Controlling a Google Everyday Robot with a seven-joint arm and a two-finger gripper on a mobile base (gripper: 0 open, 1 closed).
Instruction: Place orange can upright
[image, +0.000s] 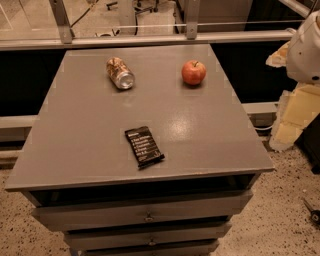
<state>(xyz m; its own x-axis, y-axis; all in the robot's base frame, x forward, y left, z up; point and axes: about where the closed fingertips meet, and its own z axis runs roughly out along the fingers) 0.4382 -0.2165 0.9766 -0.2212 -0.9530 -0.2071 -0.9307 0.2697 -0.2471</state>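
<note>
Orange can (120, 73) lying down, back left-centre of the table (210, 130)

Closest to us is a black snack bar (144, 146). Further back, the can is tipped over with its long axis running roughly front-to-back and its silver end facing us, well left of the apple (193, 72). The gripper is in shot (below a white robot shell (305, 50), far right), fully open and empty.

Shiny metal orange can (120, 73), glossy apple (193, 72), smooth, faintly sheened grey table (200, 130).

Rounded white robot casing (306, 47) (open hand just below)
</note>
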